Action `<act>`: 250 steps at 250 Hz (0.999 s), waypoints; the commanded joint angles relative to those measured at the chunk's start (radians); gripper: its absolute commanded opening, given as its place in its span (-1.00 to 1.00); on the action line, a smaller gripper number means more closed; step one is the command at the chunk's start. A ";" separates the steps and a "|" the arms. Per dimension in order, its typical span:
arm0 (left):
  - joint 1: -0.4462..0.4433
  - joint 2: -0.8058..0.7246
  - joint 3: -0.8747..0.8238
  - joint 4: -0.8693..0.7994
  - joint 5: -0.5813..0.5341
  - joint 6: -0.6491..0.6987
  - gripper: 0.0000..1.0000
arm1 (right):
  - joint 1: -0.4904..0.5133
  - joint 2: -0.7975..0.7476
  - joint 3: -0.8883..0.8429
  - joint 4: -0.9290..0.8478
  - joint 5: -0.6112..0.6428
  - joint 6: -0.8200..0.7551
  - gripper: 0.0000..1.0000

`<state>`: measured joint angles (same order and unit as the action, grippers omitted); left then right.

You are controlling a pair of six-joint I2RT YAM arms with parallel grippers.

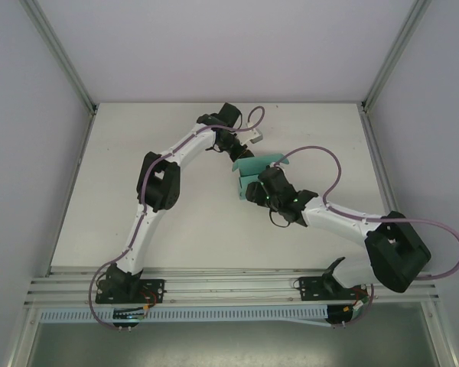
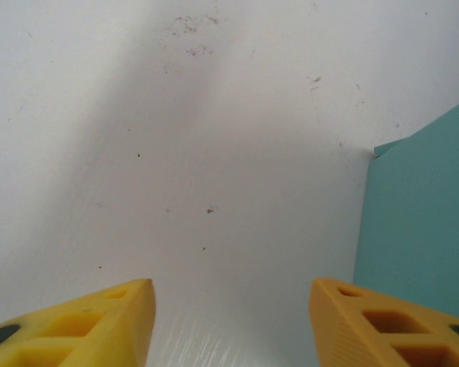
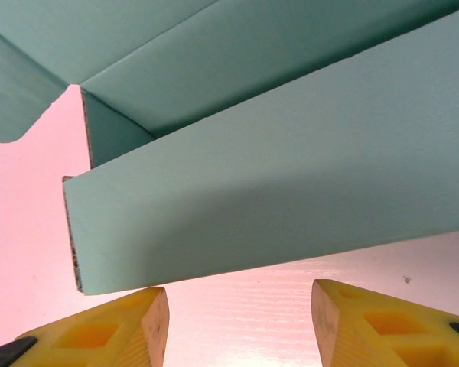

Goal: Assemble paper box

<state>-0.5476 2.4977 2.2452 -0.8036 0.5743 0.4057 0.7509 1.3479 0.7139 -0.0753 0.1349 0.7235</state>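
Note:
The paper box (image 1: 263, 163) is teal-green card, partly folded, lying mid-table between the two arm tips. In the right wrist view its long side wall (image 3: 275, 191) stands just beyond my fingers, with an inner panel and a rounded flap (image 3: 15, 107) behind it. My right gripper (image 3: 239, 306) is open, with bare table between its yellow fingertips, just short of that wall. My left gripper (image 2: 231, 306) is open too, over bare table, and the box's edge (image 2: 421, 214) lies beside its right finger. From above, the left gripper (image 1: 240, 156) sits at the box's far-left corner and the right gripper (image 1: 252, 186) at its near side.
The small white block (image 1: 258, 137) on the left gripper is its camera. Purple cables loop over both arms. Metal frame posts (image 1: 61, 57) and pale walls close in the table on the left, right and back. Rails (image 1: 229, 287) run along the near edge.

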 commanded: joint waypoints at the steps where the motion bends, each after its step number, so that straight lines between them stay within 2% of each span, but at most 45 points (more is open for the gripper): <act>1: 0.009 -0.028 0.007 -0.014 0.045 0.026 -0.07 | -0.009 -0.032 -0.019 -0.019 0.009 -0.005 0.03; 20: 0.009 -0.048 -0.022 -0.020 0.093 0.033 -0.21 | -0.009 -0.022 -0.014 -0.006 0.043 -0.014 -0.06; 67: 0.008 -0.113 -0.141 0.012 0.218 0.064 -0.22 | -0.012 0.041 0.033 0.077 0.112 -0.053 -0.17; 113: 0.000 -0.152 -0.220 0.056 0.236 0.043 -0.26 | -0.016 0.124 0.103 0.072 0.137 -0.052 -0.21; 161: -0.022 -0.147 -0.260 0.070 0.272 0.040 -0.36 | -0.020 0.154 0.115 0.143 0.164 -0.026 -0.21; 194: -0.027 -0.137 -0.270 0.076 0.245 0.058 -0.42 | -0.028 0.161 0.133 0.149 0.145 -0.018 -0.21; 250: -0.026 -0.123 -0.242 0.067 0.134 0.061 -0.43 | -0.028 0.089 0.088 0.001 0.151 0.012 -0.20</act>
<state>-0.5381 2.3882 2.0026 -0.6556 0.7273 0.4351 0.7456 1.4830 0.8108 -0.0204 0.2199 0.6952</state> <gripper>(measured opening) 0.279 0.397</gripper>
